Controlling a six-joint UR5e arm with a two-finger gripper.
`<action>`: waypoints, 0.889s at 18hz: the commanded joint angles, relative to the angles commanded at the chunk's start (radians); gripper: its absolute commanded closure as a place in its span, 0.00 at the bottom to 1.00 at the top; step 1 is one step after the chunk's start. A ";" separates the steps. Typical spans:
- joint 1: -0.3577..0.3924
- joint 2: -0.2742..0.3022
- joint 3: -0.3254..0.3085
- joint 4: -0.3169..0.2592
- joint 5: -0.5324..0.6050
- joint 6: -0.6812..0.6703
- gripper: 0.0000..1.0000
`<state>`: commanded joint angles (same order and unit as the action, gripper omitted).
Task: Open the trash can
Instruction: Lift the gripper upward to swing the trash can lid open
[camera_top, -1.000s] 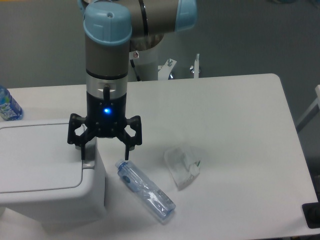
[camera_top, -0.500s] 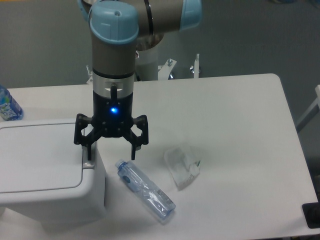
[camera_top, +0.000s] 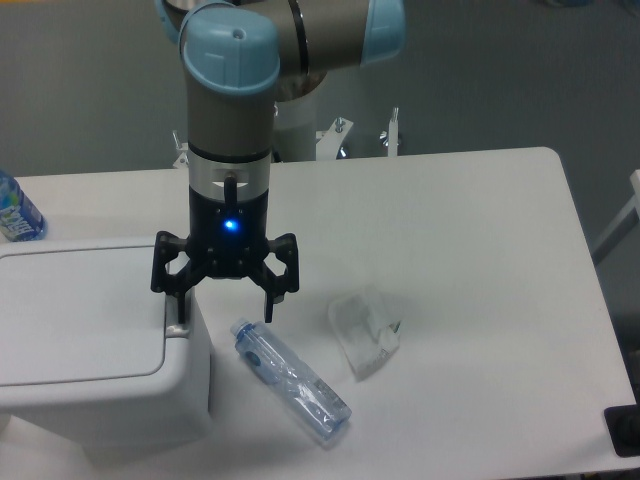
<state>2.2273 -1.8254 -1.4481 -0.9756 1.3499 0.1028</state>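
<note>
The trash can (camera_top: 90, 330) is a large light-grey box at the lower left of the table, with its flat lid shut. A small grey push-button tab (camera_top: 177, 330) sits at the lid's right edge. My gripper (camera_top: 225, 315) hangs open over the can's right edge. Its left finger (camera_top: 172, 305) stands right above the tab, and its right finger (camera_top: 270, 305) hangs past the can's side over the table. I cannot tell whether the left finger touches the tab. The gripper holds nothing.
A clear plastic bottle (camera_top: 290, 382) lies on the table just right of the can. A crumpled clear plastic piece (camera_top: 365, 332) lies further right. Another bottle with a blue label (camera_top: 15, 212) stands at the left edge behind the can.
The gripper has shifted a little to the right and slightly down, staying open. The lid is still shut.
</note>
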 joint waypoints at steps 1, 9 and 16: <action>0.000 0.000 0.000 0.000 0.000 0.000 0.00; 0.002 0.000 0.017 0.002 0.000 0.003 0.00; 0.115 0.024 0.068 0.002 0.087 0.098 0.00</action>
<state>2.3422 -1.8010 -1.3806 -0.9741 1.4370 0.2005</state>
